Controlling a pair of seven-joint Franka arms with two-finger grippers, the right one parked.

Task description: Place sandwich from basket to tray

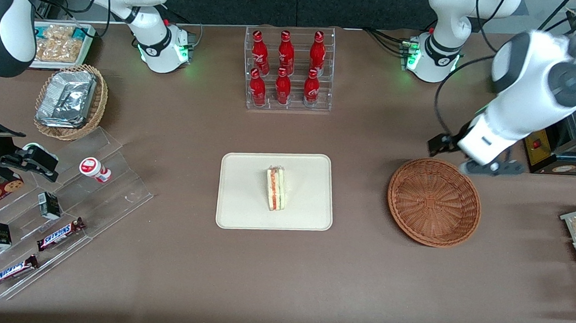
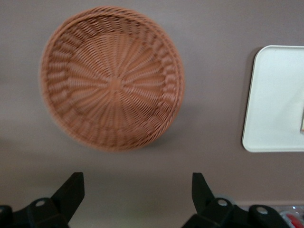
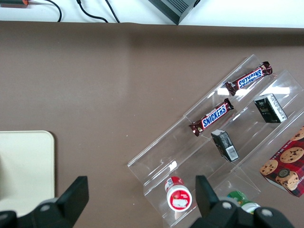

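Sandwich (image 1: 276, 189), a pale bread wedge with red and green layers, is seen lying mid tray (image 1: 243, 214), well apart from the fingers (image 2: 71, 190). The flat cream tray looks slick, so a knock could slide it. Empty woven round basket (image 2: 111, 78) sits under the gripper (image 2: 137, 192), whose fingers are spread and could snag its ribbed rim.

Mock snack-shop counter in a robot lab: cola bottles (image 1: 285, 67) racked, Snickers bars (image 1: 60, 234) displayed.
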